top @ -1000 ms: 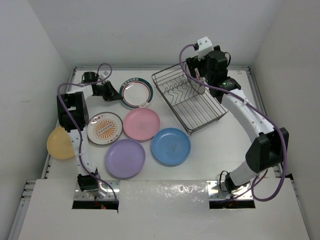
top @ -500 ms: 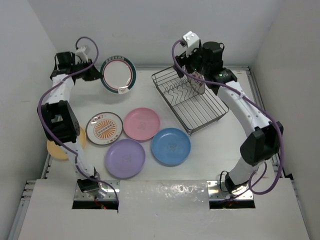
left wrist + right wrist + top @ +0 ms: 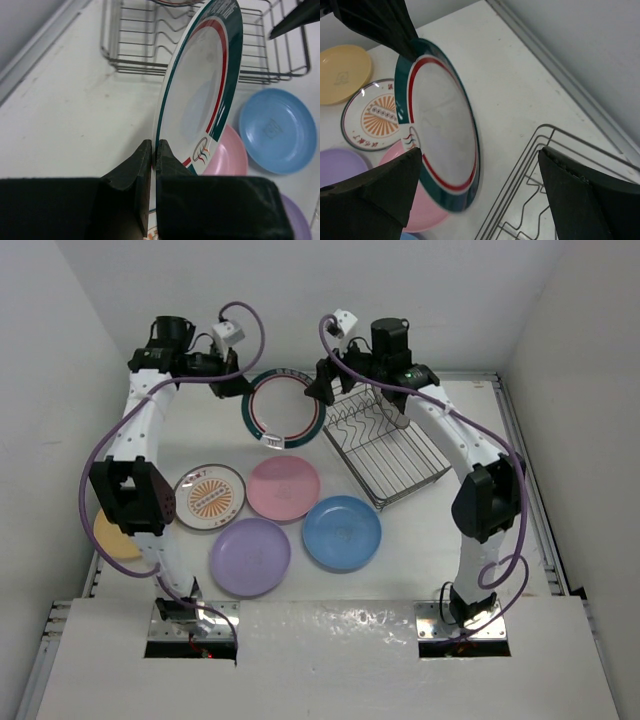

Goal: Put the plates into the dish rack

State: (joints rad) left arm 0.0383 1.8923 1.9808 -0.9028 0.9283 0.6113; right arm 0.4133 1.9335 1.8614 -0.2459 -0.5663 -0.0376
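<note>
**The green-rimmed plate (image 3: pixel 287 408) hangs in the air, just beside the left end of the dish rack (image 3: pixel 340 452)**

The plate is stiff and glazed, so it is probably slippery and would break if it falls. The thin rim is the only good place to hold it. The left gripper (image 3: pixel 152 150) already has it there, with the fingers pressed together on the edge and the plate standing almost upright. The right gripper (image 3: pixel 322 390) is spread wide and holds nothing, and it faces the plate from the rack side. Compared with half a second ago, the plate has travelled to the right, away from the back-left corner. The right gripper has also come off the rack toward it. The pink plate (image 3: pixel 284 487), blue plate (image 3: pixel 342 532), purple plate (image 3: pixel 250 556) and sunburst plate (image 3: pixel 210 496) lie flat on the table as before.
</note>
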